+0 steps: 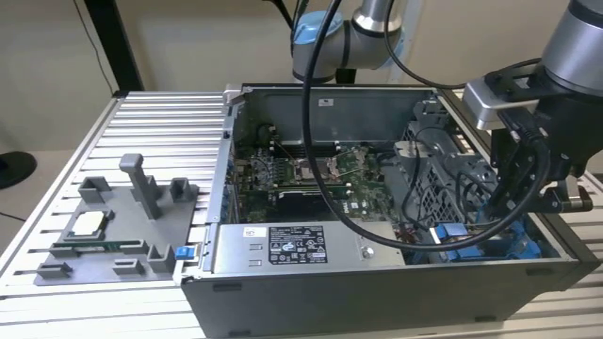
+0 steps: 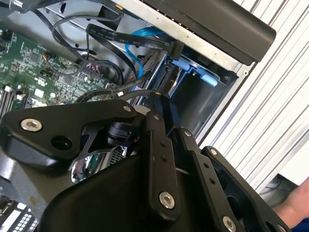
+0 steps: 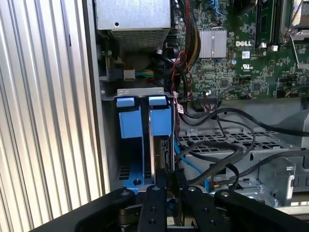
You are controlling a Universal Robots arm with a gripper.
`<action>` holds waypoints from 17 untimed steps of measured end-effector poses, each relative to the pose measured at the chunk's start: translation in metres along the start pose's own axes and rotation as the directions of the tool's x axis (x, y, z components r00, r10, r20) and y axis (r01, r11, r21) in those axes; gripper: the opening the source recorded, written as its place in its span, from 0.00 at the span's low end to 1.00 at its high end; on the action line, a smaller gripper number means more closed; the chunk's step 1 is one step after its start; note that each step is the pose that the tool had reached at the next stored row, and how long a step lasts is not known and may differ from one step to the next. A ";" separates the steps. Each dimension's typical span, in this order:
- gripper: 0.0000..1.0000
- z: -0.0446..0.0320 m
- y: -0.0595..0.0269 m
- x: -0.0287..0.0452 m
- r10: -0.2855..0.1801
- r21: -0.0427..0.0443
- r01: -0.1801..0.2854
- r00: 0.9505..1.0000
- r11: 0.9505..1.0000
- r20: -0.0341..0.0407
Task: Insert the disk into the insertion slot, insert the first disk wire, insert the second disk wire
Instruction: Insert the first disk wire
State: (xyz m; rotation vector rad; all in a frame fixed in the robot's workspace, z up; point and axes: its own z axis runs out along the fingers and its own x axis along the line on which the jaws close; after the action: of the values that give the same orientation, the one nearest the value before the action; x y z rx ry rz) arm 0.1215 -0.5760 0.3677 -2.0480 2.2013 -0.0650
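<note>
— Gripper [image 3: 167,173] first: where do you have it, and is it carrying anything?

— You have it low inside the computer case [image 1: 377,296], at the near corner toward the exterior view's right, beyond the power-supply box [image 1: 282,247]. In the first wrist view its fingers [image 3: 154,198] are drawn close together. As far as I can judge, they pinch the plug of a disk wire [image 2: 116,93], the black lead that runs to the tip in the second wrist view.

— And the disk?

— Your disk [image 3: 161,122] stands on edge in the insertion slot [image 3: 140,91], with its blue carrier down between the rails. I judge that step done. The gripper sits at the end of the disk that faces it, touching or just beside it; I cannot tell which.

— So which step am I in?

— A wire step, by my reading; whether first or second I cannot say. A thin blue cable [image 3: 190,166] lies just beside the tip on the motherboard [image 3: 231,63] side, and other black leads loop close by.

— What does the move call for?

— Hold the plug square to the disk's connector and press it straight in. Keep the loose leads out from between the plug and the socket. A tilted plug would likely jam.
</note>
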 end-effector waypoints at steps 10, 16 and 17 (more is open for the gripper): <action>0.00 0.0048 -0.0080 -0.0004 0.004 -0.007 -0.004 1.000 1.000 0.026; 0.00 0.0087 -0.0227 -0.0013 0.009 -0.059 -0.007 1.000 0.998 0.025; 0.00 0.0092 -0.0253 -0.0014 0.010 -0.070 -0.008 1.000 0.997 0.025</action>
State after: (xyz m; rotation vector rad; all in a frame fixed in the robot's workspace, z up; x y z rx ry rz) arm 0.1478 -0.5759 0.3618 -2.0631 2.2284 0.0393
